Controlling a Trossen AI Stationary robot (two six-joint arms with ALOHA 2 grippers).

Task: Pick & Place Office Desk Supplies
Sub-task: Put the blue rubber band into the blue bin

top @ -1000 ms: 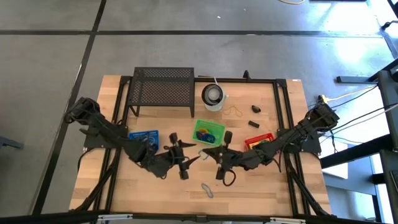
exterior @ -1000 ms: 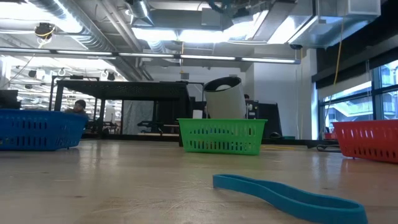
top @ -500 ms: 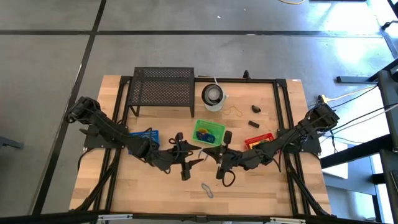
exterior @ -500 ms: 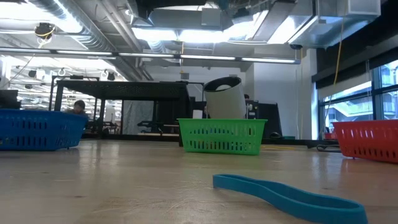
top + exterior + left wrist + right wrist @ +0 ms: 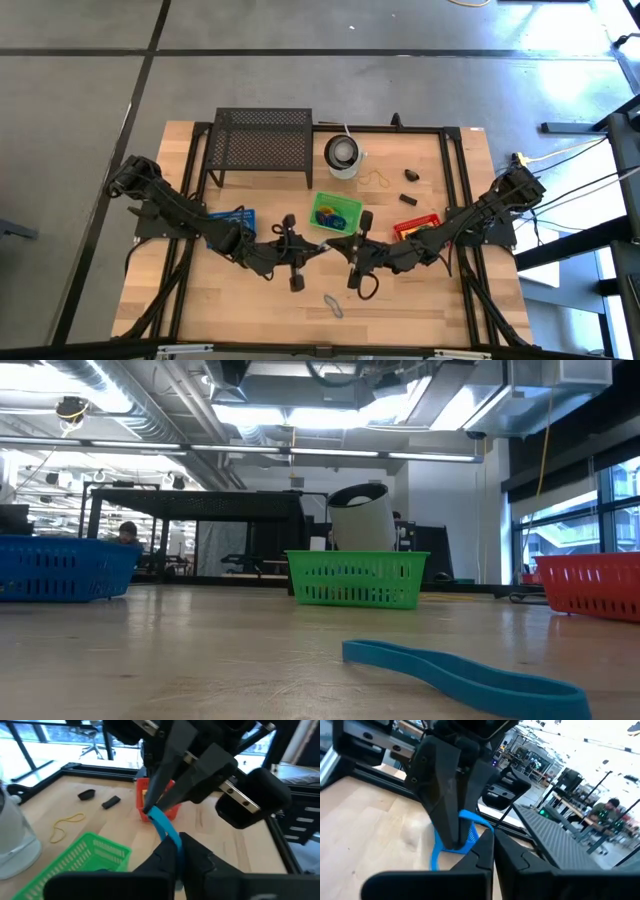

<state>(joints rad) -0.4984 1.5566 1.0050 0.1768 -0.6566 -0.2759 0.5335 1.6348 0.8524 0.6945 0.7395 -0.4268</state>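
We see both grippers meeting above the middle of the table (image 5: 250, 310), just in front of the green basket (image 5: 335, 212); between them hangs a blue loop (image 5: 164, 825) — a finger-sized band held clear of the wood. The left gripper (image 5: 176, 851) is clenched on one end of that loop; the right gripper (image 5: 493, 839) is clenched on the other end, so each pinches the same band from opposite sides. In the overhead view the two grippers sit tip to tip, the left gripper (image 5: 312, 250) beside the right gripper (image 5: 340, 246). A second blue band (image 5: 460, 676) lies flat on the wood nearer the front edge; the blue basket (image 5: 232, 217) sits to the left, the red basket (image 5: 418, 224) to the right — a yellow rubber band (image 5: 377, 180) and two small black clips (image 5: 408, 187) lie beyond.
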